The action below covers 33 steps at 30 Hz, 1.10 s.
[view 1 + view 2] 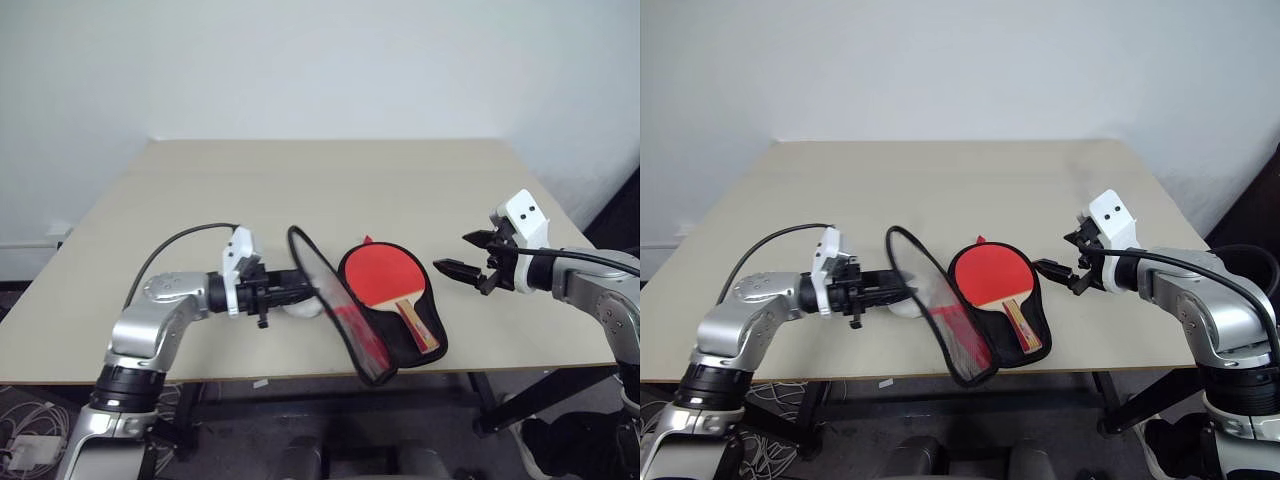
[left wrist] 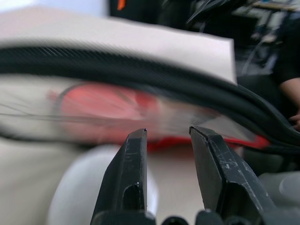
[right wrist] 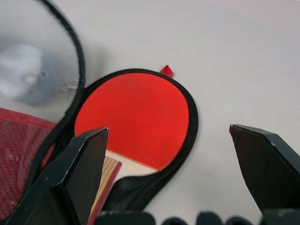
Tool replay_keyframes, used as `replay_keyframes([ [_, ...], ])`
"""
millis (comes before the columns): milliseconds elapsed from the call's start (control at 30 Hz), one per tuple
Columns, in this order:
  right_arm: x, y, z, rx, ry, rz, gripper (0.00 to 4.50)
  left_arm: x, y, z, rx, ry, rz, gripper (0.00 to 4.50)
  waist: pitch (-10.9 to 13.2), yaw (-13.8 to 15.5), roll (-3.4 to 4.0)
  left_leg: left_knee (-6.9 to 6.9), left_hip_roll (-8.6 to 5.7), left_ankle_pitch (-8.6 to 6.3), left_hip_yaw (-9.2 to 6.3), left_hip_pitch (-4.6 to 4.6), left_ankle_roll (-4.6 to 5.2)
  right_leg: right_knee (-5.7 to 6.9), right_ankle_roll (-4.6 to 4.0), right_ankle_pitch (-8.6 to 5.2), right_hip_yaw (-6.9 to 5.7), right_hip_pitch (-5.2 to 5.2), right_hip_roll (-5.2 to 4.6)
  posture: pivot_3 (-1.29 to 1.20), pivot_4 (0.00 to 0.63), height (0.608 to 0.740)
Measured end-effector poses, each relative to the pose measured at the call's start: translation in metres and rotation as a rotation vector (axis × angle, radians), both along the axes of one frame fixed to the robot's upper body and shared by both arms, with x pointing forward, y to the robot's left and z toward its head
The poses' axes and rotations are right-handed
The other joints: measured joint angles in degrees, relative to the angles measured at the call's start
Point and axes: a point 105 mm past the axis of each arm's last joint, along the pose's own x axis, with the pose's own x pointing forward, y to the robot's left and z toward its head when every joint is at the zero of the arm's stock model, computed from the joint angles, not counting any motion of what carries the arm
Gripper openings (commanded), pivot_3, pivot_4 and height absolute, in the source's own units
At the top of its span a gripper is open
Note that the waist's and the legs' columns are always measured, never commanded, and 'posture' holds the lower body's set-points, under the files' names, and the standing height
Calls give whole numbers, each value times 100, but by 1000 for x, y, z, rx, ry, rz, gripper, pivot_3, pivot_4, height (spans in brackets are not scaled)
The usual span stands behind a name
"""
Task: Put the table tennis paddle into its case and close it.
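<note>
**Paddle lying in open case near front edge of table**

Table [image 1: 300,190]: pale beige top, set against a white wall.

Case [image 1: 432,345]: black fabric half lies flat on the table close to the front edge, a little right of the middle. The see-through half [image 1: 335,300], black-edged with a red patch low down, stands raised on its edge along the left side of the black half, tilted, its lower end reaching the front edge.

Table tennis paddle [image 1: 385,278]: lies inside the black half, red face up, round head toward the far edge, wood-and-red handle [image 1: 418,325] pointing toward the front edge. A small red tab [image 3: 166,71] shows at the far end of the case.

Left gripper [image 1: 308,285]: level, pointing right, at the outer side of the raised see-through half; fingers [image 2: 126,178] stand narrowly apart. Whether they pinch the flap cannot be told.

Right gripper [image 1: 462,255]: just right of the case, above the table, fingers spread wide, holding nothing.

White rounded object [image 1: 300,308]: on the table beside the left gripper, behind the flap.
</note>
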Motion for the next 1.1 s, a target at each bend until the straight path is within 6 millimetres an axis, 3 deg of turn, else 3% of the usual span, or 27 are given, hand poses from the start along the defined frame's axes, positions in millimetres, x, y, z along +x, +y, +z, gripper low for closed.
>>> replay_keyframes([
  [267,14,-3,3,22,-25,-76,4500,25,-73,19,-40,-77,0,1470,0,63,-3,6,-4,0,3,1,5,1,9,6,5,3,4,0,0,740],
  [367,22,-14,2,20,-26,-148,4500,26,-87,12,-22,-71,6,1470,0,63,-2,3,-3,1,7,1,6,3,-3,14,8,0,6,0,0,740],
  [533,24,-28,9,-18,-59,-159,4500,23,-90,0,18,-38,5,1470,1,63,0,5,-3,1,12,0,7,3,7,7,11,0,5,0,0,740],
  [667,15,-45,27,-111,-95,-60,4500,14,-90,-14,58,42,-9,1470,3,67,2,9,-4,-3,17,1,11,-1,10,4,11,2,2,0,0,740],
  [900,-15,-25,24,-137,-37,262,4500,-8,-101,-26,60,280,-38,1470,4,35,-1,9,1,-3,17,3,11,1,13,3,13,3,5,0,0,740],
  [1100,-20,-17,16,-141,-11,330,4500,-30,-98,-48,84,482,-39,1470,4,17,-2,11,0,-3,16,3,11,3,12,3,13,2,4,0,0,740],
])
